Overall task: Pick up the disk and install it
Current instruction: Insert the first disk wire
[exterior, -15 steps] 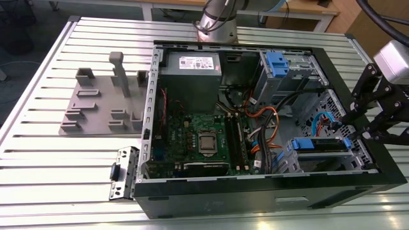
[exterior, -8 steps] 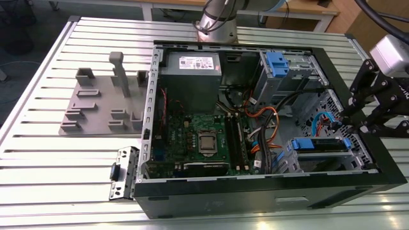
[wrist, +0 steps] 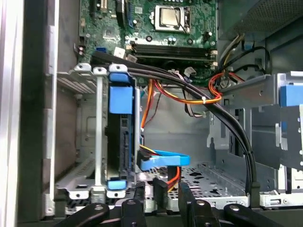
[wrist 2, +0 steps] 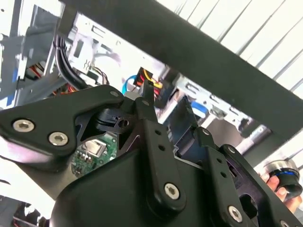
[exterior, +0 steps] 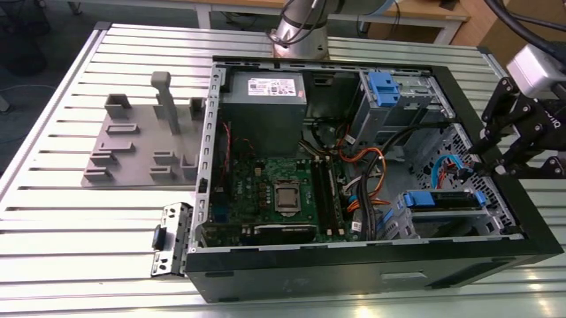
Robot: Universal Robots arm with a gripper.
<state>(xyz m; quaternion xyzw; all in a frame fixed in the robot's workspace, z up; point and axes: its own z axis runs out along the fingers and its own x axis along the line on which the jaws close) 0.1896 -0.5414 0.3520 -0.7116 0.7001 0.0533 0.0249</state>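
Observation:
The disk [exterior: 439, 199], framed by its blue carrier, sits in the lower drive cage of the open computer case [exterior: 372, 265], near the exterior view's right. The first wrist view shows the disk [wrist: 119, 142] edge-on between the cage's metal rails, with a blue cable plug [wrist: 163, 160] at its side. My gripper [exterior: 489, 165] hangs at the case's right wall, just above and beside that cage. In both wrist views its black fingers [wrist 2: 150, 124] stand apart, and in the first a black cable plug shows between them.
A grey power-supply box [exterior: 262, 99] and the green motherboard [exterior: 283, 192] fill the case's left half. Black and orange cables [wrist: 222, 118] cross the middle. An upper cage holds another blue bracket [exterior: 383, 86]. A grey fixture plate [exterior: 142, 146] stands on the slatted table.

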